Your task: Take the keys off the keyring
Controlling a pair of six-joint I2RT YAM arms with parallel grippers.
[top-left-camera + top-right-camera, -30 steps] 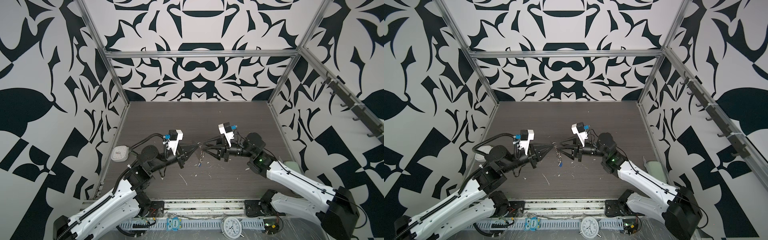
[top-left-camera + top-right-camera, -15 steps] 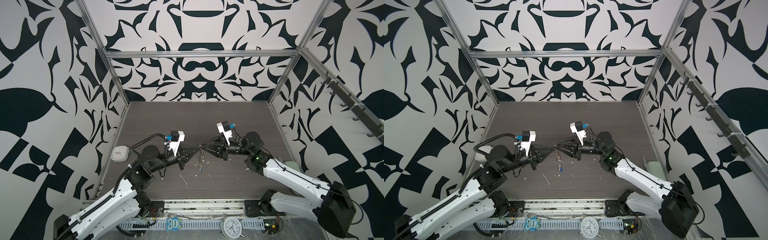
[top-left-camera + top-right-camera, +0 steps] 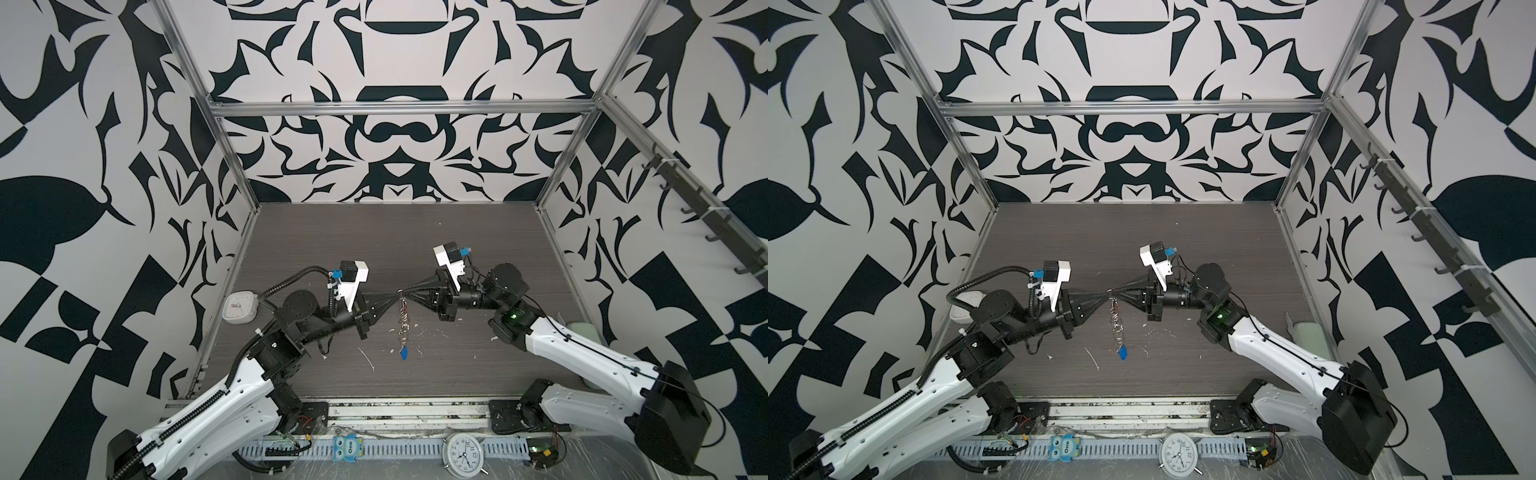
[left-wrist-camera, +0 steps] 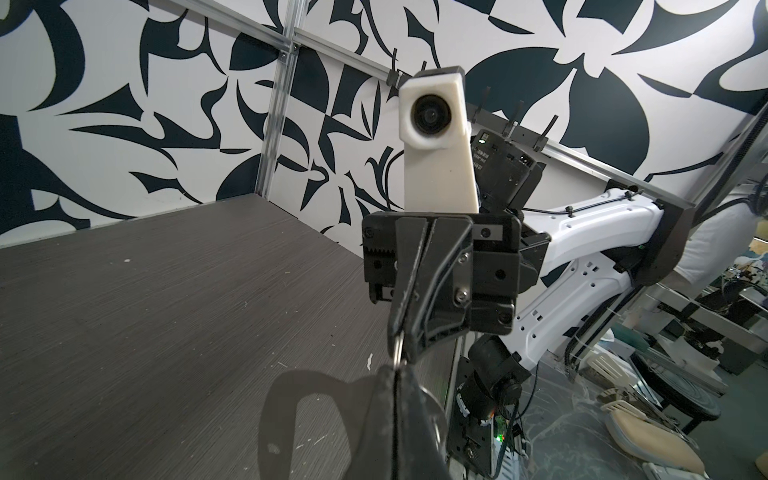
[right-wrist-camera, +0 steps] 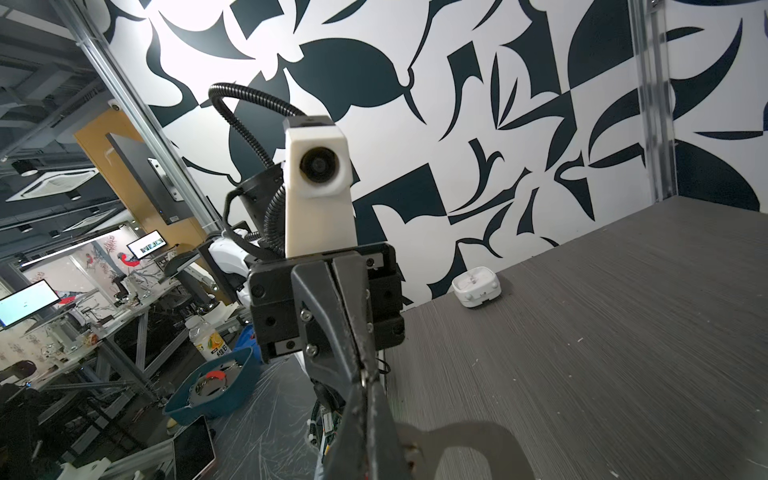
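Versus a second ago, right gripper [image 3: 410, 294] sits closer to centre and its jaws are clamped instead of apart. It's tip to tip with left gripper [image 3: 394, 294] above mid desk [image 3: 374, 249], both sets of jaws pinching the top of the keyring [image 3: 402, 320], which hangs straight down, blue-tagged key [image 3: 404, 354] at its lower end

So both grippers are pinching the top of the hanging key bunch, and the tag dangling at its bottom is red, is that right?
Not quite: the tag is blue, as both top views show. The left gripper and right gripper do both pinch the top of the hanging key bunch.
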